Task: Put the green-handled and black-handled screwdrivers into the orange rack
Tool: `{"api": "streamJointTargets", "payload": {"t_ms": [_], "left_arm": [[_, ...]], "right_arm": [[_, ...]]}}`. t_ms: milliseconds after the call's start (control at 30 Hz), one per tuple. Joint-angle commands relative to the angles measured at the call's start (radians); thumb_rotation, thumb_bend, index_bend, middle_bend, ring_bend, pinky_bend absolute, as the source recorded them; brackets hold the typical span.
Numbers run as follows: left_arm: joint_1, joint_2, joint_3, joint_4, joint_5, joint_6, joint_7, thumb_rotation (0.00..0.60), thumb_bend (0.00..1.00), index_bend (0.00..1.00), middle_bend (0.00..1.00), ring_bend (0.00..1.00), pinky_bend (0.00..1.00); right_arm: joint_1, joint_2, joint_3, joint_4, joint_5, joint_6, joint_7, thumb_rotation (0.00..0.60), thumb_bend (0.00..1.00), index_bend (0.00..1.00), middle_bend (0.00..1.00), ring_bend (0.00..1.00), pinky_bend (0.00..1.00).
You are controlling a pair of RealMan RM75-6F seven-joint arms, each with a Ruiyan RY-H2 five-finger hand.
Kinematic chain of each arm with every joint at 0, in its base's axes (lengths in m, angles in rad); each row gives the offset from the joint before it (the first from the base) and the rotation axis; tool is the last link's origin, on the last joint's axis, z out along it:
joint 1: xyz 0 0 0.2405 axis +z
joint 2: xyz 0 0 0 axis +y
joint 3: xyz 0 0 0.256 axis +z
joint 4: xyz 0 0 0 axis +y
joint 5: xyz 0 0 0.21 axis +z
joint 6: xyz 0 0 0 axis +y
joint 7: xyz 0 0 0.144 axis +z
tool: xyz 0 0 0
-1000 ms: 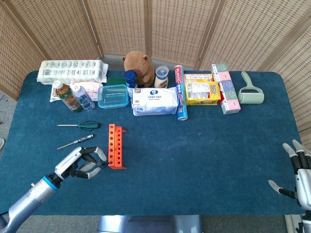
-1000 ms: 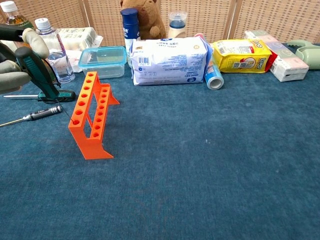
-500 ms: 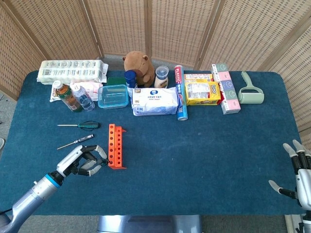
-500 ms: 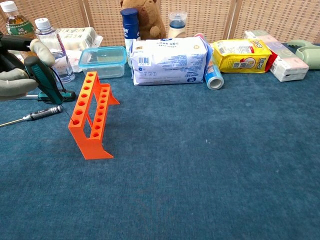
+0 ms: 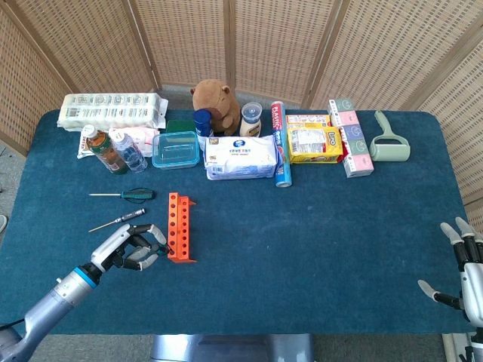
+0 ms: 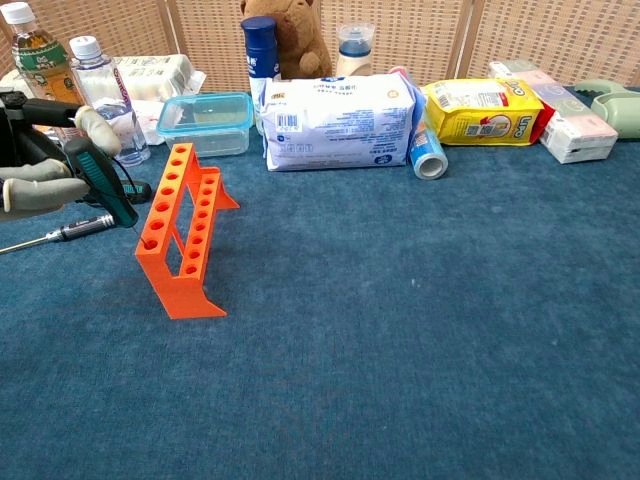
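Fingers of our left hand hold a green-handled screwdriver at mid-left, tilted, tip toward the orange rack just right. Black-handled screwdriver lies on the worktop above-left. Right hand empty, spread.

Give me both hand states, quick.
Left hand: holding a green-handled screwdriver at the orange rack.
Right hand: open, empty.

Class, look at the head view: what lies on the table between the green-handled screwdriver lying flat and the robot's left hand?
The black-handled screwdriver lies between the green-handled screwdriver and the left hand, shown in the head view.
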Motion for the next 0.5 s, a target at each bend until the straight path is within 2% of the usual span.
{"api": "streamJointTargets", "payload": {"t_ms": [33,367,500], "left_arm": [[-0.003,-0.009,-0.004,0.011,-0.009,-0.012,-0.004,0.6,0.43,0.5,0.96,0.89,0.9],[-0.003,-0.009,-0.002,0.022,0.002,-0.015,0.0,0.6,0.43,0.5,0.96,0.89,0.9],[-0.001,-0.009,-0.001,0.019,0.002,-0.015,0.017,0.6,0.43,0.44,0.96,0.89,0.9]], "right_arm": [[0.0,0.0,0.0,0.0,0.0,0.0,0.0,0.6,0.0,0.1,0.0,0.0,0.0],[0.0,0.001,0.0,0.0,0.0,-0.001,0.002,0.6,0.0,0.1,0.0,0.0,0.0],[-0.001,0.001,0.0,0.0,-0.001,0.001,0.003,0.6,0.0,0.1,0.0,0.0,0.0]]}}
